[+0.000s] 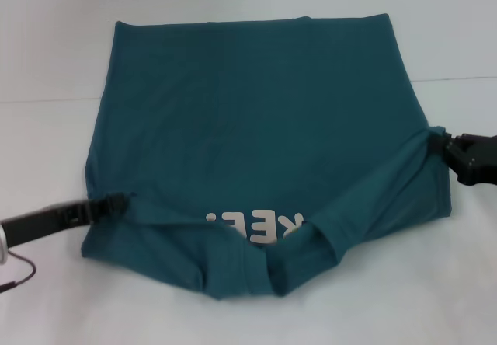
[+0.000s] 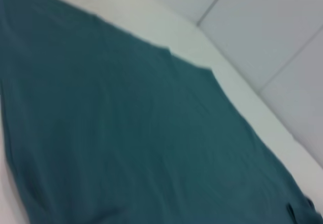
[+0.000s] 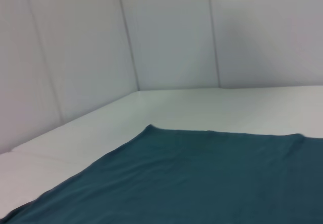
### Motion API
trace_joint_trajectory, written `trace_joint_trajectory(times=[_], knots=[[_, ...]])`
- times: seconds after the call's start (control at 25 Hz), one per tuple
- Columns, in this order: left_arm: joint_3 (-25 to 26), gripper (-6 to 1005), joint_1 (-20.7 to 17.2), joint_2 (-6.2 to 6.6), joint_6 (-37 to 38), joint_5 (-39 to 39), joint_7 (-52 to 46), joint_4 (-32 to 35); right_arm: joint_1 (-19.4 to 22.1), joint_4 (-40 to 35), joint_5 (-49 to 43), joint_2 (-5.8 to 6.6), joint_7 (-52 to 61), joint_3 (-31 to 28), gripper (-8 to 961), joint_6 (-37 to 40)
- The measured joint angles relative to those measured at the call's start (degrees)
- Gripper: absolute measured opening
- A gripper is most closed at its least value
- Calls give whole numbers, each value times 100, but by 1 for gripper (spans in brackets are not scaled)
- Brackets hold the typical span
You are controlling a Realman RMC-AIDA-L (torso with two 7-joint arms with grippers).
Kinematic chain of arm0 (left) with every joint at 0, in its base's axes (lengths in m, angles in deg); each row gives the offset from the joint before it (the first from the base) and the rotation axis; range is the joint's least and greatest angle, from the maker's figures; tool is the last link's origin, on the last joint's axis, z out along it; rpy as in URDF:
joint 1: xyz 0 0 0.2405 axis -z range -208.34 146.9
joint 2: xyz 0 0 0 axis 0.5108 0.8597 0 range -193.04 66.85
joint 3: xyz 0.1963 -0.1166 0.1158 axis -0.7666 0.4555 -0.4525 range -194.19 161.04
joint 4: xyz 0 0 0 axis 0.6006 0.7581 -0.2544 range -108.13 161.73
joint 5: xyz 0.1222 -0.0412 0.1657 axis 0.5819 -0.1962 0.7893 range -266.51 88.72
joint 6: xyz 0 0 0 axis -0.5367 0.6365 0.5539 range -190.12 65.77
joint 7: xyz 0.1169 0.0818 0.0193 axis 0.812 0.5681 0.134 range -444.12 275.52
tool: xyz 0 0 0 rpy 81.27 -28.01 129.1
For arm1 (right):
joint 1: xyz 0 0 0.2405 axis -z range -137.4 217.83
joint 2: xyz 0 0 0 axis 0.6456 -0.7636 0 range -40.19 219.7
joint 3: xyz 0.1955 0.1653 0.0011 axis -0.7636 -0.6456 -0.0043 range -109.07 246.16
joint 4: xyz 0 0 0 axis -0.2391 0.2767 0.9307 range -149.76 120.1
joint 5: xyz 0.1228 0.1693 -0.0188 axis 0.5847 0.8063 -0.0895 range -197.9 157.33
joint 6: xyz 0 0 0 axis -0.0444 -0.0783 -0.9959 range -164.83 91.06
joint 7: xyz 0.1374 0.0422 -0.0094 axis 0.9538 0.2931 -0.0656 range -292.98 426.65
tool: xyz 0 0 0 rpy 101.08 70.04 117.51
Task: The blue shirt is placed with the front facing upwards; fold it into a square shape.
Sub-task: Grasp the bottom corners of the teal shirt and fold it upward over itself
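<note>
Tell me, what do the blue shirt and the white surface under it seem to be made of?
The blue shirt looks like soft, matte knit fabric, probably cotton: it drapes, creases and folds limply where the left gripper and right gripper meet its side edges. Its white lettering looks printed on. The table looks smooth, matte and hard, perhaps laminate or painted board; I can't say which.

Bare white table (image 1: 248, 314) rings the blue shirt (image 1: 256, 120); walls (image 3: 171, 32) behind.

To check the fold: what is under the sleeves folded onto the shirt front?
The blue shirt shows white lettering between its folded sleeves; the rest of the print is covered.
</note>
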Motion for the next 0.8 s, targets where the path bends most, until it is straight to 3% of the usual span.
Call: trace_joint_trajectory(times=[0.48, 0.8], knots=[[7, 35, -45, -309, -833, -1395, 1311, 246, -143, 146, 511, 16, -47, -2, 31, -767], [13, 35, -23, -327, -1011, -2397, 2101, 569, -235, 146, 843, 16, -57, 21, 31, -1009]])
